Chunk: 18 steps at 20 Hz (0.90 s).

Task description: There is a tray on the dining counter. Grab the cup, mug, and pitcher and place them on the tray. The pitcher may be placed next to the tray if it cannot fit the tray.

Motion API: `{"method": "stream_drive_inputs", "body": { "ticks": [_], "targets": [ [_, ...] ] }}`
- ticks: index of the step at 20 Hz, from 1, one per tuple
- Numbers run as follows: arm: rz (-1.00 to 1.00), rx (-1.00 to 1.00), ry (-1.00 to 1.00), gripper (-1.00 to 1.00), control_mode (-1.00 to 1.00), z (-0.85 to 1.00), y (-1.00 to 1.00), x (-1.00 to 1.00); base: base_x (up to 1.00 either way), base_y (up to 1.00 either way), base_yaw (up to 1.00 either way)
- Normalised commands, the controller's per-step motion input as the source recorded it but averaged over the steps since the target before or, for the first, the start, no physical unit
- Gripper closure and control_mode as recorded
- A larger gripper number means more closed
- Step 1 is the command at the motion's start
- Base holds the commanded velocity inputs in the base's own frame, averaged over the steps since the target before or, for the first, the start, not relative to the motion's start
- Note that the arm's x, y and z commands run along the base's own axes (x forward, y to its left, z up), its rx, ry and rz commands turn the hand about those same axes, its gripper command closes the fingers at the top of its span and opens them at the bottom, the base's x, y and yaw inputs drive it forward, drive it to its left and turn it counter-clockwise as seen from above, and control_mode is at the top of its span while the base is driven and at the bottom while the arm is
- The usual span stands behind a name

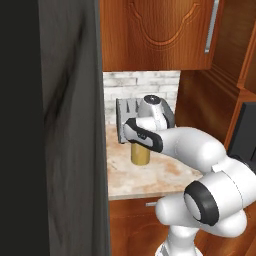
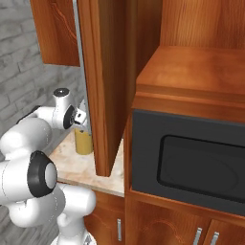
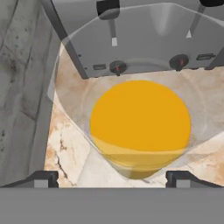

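Pitcher (image 3: pixel 140 127) on marble counter (image 3: pixel 65 148), toaster (image 3: pixel 131 39) behind

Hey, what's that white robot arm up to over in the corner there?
It is reaching over a marble counter toward a tall clear pitcher with orange liquid inside, which stands in front of a grey toaster. Its pincer hangs right above the pitcher, open, fingertips on either side of it. Nothing has been lifted yet; the pitcher stands upright on the counter.

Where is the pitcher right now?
The pitcher stands on the marble counter in front of the toaster, directly under the gripper.
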Motion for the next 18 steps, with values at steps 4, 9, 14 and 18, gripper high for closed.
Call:
{"method": "stream_drive_inputs", "body": {
  "ticks": [4,9,14,18],
  "targets": [
    [0.0,0.0,0.0,1.0,-1.0,0.0,0.0,0.0,0.0,0.0,0.0],
    [0.0,0.0,0.0,1.0,-1.0,0.0,0.0,0.0,0.0,0.0,0.0],
    [0.0,0.0,0.0,1.0,-1.0,0.0,0.0,0.0,0.0,0.0,0.0],
    [0.0,0.0,0.0,1.0,-1.0,0.0,0.0,0.0,0.0,0.0,0.0]
  ]
}}
